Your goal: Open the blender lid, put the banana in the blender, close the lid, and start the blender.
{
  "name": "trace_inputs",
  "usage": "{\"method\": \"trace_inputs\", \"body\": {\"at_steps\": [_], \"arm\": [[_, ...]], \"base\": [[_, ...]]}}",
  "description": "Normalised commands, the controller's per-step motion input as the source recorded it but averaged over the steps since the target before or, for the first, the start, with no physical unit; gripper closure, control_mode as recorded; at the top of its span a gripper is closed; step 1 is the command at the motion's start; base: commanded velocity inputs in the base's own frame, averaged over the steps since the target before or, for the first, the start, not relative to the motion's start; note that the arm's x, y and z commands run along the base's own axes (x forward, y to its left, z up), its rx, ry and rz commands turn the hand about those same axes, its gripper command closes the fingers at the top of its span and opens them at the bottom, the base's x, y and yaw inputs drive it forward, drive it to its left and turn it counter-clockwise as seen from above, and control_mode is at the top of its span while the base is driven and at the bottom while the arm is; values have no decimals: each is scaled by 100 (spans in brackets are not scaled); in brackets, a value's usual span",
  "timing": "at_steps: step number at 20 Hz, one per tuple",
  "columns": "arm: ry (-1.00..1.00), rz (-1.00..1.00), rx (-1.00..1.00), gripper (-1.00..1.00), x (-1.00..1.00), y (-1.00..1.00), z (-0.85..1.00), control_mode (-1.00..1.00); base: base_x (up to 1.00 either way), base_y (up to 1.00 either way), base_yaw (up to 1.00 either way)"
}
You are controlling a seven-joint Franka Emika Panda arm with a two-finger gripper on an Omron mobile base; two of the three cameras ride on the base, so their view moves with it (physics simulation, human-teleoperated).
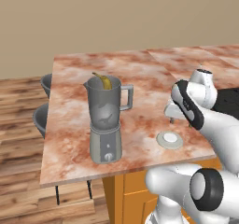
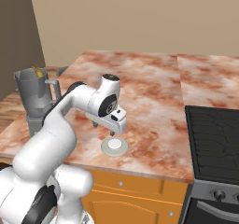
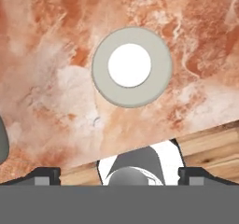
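On the marbled worktop (image 1: 140, 69), reddish-brown and reaching out over a wooden floor, the blender (image 1: 106, 120) serves as the landmark for all placements. It stands near the front edge, its jar mouth uncovered, knob facing the base.

The white arm arches away from the blender's handle side, and its gripper (image 3: 120, 171) hangs above the worktop, pointing down; in the right base view the gripper (image 2: 112, 125) sits directly over the blender lid (image 2: 114, 146).

The blender lid (image 1: 170, 138) lies flat on the worktop, well apart from the blender on its handle side and close to the front edge, probably set down there to free the jar mouth for loading.

The banana (image 1: 103, 81) stands in the jar, its upper end rising past the rim. Judged from this layout, loading is done and the lid must next be fetched back.

The fingers (image 3: 46, 175) are spread wide, holding nothing, one tip at each bottom corner of the hand view.

The hand view alone shows the blender lid (image 3: 131, 66) lying ahead of the fingers rather than between them; the base views alone show the banana (image 2: 37, 72) in the jar.
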Motion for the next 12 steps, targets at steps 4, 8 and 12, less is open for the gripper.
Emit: {"method": "trace_inputs", "body": {"at_steps": [4, 8, 12], "arm": [[17, 19, 0, -100, 13, -4, -75, -100], [4, 19, 0, -100, 6, -7, -57, -100], [0, 16, 0, -100, 5, -2, -50, -100]], "base": [[0, 0, 0], [0, 0, 0], [0, 0, 0]]}}
